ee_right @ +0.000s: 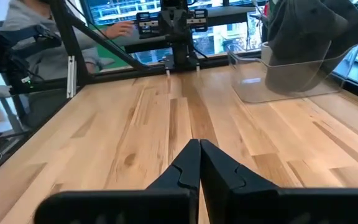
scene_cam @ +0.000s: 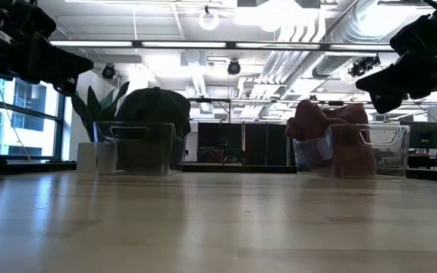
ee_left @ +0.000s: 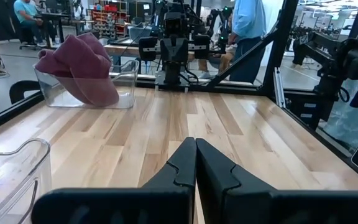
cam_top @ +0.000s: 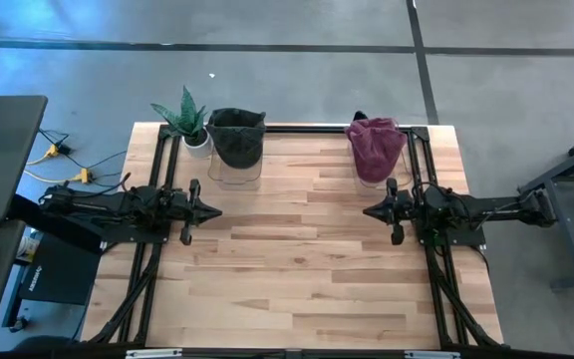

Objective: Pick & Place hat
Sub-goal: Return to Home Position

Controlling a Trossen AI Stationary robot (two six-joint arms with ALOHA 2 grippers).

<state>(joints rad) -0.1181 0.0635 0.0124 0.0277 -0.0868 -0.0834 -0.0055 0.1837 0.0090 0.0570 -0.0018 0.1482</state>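
My left gripper (cam_top: pixel 212 210) is positioned above the left half of the table (cam_top: pixel 297 269), pointing toward the centre. Its fingers (ee_left: pixel 182 167) are pressed together along their full length with nothing between them. My right gripper (cam_top: pixel 369 211) faces it from the right half of the table, well apart from it. Its fingers (ee_right: pixel 188 165) are likewise closed against each other and carry nothing. In the low view, both grippers hang clear above the tabletop. The black cap (cam_top: pixel 236 135) sits in the left transparent bin (cam_top: pixel 233 178) near the far edge of the table, its crown rising above the bin rim. A potted plant (cam_top: pixel 185 118) stands just beside that bin, toward the far left corner. The red cap sits in the right transparent bin (cam_top: pixel 372 179), also near the far edge, and rises above the rim. It forms one crumpled mass. The two bins stand well apart, each roughly in line with its own arm's gripper. A person (ee_left: pixel 247 18) is visible in the room beyond the table.
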